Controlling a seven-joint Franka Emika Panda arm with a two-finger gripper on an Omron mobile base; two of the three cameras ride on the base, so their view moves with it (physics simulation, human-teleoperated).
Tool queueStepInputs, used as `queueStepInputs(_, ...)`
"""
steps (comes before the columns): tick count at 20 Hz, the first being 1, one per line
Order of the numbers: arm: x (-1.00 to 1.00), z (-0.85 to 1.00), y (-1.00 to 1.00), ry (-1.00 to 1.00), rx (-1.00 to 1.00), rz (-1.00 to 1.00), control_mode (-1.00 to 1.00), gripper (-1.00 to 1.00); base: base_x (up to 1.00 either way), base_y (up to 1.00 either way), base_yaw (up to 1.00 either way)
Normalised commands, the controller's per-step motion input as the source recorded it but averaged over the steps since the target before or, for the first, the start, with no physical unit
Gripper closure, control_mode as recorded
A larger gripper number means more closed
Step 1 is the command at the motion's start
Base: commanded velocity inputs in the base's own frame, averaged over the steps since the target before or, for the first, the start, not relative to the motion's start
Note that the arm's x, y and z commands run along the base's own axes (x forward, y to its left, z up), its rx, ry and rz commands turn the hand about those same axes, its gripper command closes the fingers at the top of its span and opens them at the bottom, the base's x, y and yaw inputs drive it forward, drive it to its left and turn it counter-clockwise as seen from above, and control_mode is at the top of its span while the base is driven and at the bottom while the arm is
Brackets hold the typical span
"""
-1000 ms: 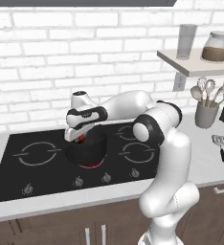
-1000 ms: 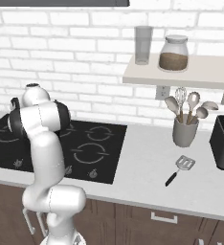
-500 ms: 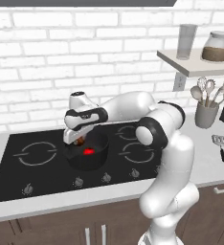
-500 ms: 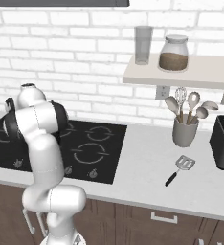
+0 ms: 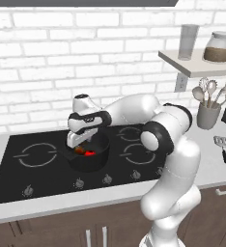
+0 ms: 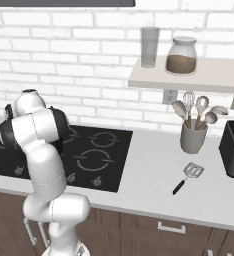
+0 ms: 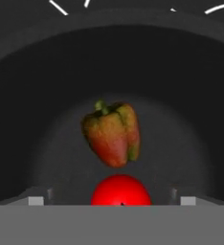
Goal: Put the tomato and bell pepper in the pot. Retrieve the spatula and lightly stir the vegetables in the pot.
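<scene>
Hand view first: we look straight down into the pot [image 7: 42,95], where the bell pepper [image 7: 112,134] lies on the dark floor with its green stem up, and the tomato [image 7: 120,190] sits just beside it, nearer to us. Our finger tips [image 7: 36,200] stand wide apart at the bottom corners, so our gripper [image 7: 112,201] is open and holds nothing. From the left base view we see our gripper [image 5: 78,140] hanging just over the pot [image 5: 93,161] on the black cooktop [image 5: 33,169], both vegetables showing inside. Well apart, the spatula [image 6: 188,176] lies on the grey counter [image 6: 154,175] near the utensil crock [image 6: 193,138].
</scene>
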Motion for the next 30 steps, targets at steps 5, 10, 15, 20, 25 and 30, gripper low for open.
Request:
queueStepInputs(5, -0.30, 0.12, -0.27, -0.03, 0.00, 0.00, -1.00, -1.00, 0.00, 0.00, 0.00)
queueStepInputs(10, -0.59, 0.74, -0.24, -0.09, 0.00, -0.04, -1.00, -1.00, 0.00, 0.00, 0.00)
queueStepInputs(15, -0.60, 0.75, -0.81, 0.05, 0.00, -0.19, -1.00, -1.00, 0.00, 0.00, 0.00)
queueStepInputs(20, -0.27, 0.05, -1.00, 0.10, 0.00, -0.35, -1.00, -1.00, 0.00, 0.00, 0.00)
queueStepInputs(25, -0.02, -0.17, -1.00, 0.02, -0.01, -0.37, -1.00, -1.00, 0.00, 0.00, 0.00)
queueStepInputs(30, 0.24, -0.62, -1.00, 0.00, -0.10, -0.19, -1.00, -1.00, 0.00, 0.00, 0.00)
